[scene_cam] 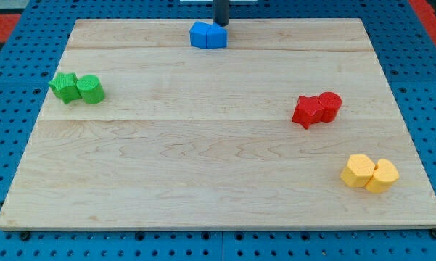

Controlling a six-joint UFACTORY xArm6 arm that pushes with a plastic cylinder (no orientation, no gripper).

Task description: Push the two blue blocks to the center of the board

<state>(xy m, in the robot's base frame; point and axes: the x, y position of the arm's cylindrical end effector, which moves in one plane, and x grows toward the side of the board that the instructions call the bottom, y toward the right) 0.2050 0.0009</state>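
Observation:
Two blue blocks (207, 35) sit pressed together at the view's top edge of the wooden board (218, 188), a little left of its middle; their shapes are hard to tell apart. My tip (222, 24) stands just behind them, at their upper right corner, touching or nearly touching. The rod rises out of the view's top.
A green star (64, 87) and green cylinder (91, 89) sit together at the view's left. A red star (307, 111) and red cylinder (329, 106) sit at the right. Two yellow blocks (369, 173) lie at the lower right. Blue pegboard surrounds the board.

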